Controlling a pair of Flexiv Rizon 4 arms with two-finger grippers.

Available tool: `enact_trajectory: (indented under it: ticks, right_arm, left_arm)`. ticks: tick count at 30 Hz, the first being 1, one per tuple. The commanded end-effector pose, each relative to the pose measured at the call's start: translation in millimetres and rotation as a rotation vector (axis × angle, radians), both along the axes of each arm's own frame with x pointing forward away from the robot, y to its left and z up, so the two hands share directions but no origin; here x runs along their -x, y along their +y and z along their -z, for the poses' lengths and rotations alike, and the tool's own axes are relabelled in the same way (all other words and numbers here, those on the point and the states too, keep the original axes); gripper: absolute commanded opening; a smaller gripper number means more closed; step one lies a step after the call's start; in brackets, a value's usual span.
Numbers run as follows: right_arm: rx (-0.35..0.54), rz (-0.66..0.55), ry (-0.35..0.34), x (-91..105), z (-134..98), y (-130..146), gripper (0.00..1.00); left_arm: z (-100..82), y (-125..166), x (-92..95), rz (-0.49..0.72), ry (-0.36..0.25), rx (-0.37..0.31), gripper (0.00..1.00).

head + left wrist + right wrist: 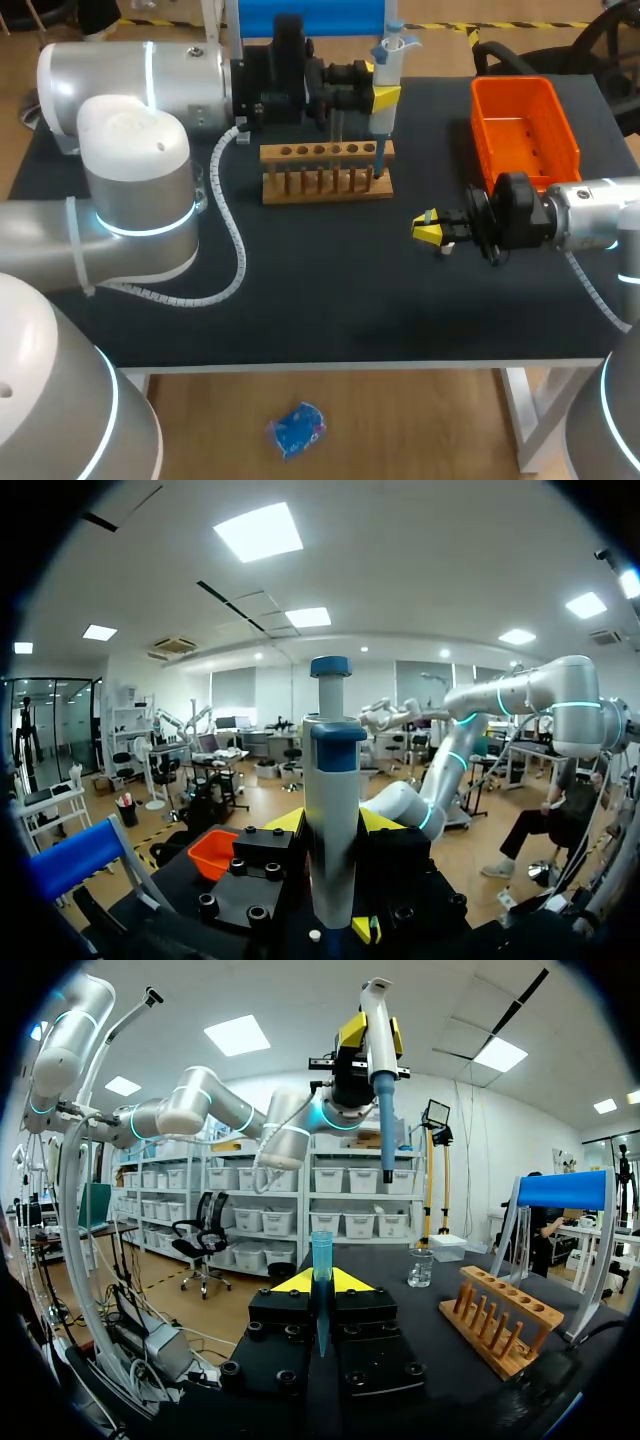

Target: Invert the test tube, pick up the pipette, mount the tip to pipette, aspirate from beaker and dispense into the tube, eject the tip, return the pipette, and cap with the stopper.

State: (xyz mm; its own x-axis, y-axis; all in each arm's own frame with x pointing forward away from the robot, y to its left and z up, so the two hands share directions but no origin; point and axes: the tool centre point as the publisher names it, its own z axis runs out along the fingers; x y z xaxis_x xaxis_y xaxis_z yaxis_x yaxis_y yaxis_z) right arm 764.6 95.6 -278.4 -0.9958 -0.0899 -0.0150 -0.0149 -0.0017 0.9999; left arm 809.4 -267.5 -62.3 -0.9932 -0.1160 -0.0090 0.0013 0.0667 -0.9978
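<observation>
Two pinches going on: left gripper (385, 98) clamps the pipette (388, 55) upright over the far rack (326, 170), right gripper (428, 229) nips the tip (321, 1280) open-end-out, presumably for mounting.

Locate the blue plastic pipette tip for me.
The blue plastic pipette tip is clamped in the right gripper; in the head view that gripper is right of the wooden test-tube rack, in front of the orange plastic bin.

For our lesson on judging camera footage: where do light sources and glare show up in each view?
Head view: overhead light glares white on the left arm, while the dark table barely reflects. Left wrist view: a bright ceiling panel shines above the pipette. Right wrist view: ceiling panels glare either side of the raised pipette.
</observation>
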Motion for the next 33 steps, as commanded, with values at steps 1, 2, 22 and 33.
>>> enact_trajectory:
  ticks: [1, 2, 22, 33]
  right_arm:
    - [-0.003, -0.013, 0.009, -4.2, 3.4, 5.7, 0.0]
    - [0.0, -0.011, 0.015, -6.6, 5.6, 8.8, 0.0]
    - [-0.001, -0.031, 0.026, -52.6, 1.9, 64.9, 0.0]
    - [-0.006, -0.039, 0.025, -56.3, -1.9, 70.4, 0.0]
  left_arm:
    - [0.5, 0.6, 0.1, 0.001, -0.001, 0.004, 0.0]
    - [0.5, 0.6, 0.1, 0.001, -0.001, 0.004, 0.0]
    - [0.5, 0.6, 0.1, 0.001, -0.001, 0.004, 0.0]
    - [0.5, 0.6, 0.1, 0.001, -0.001, 0.004, 0.0]
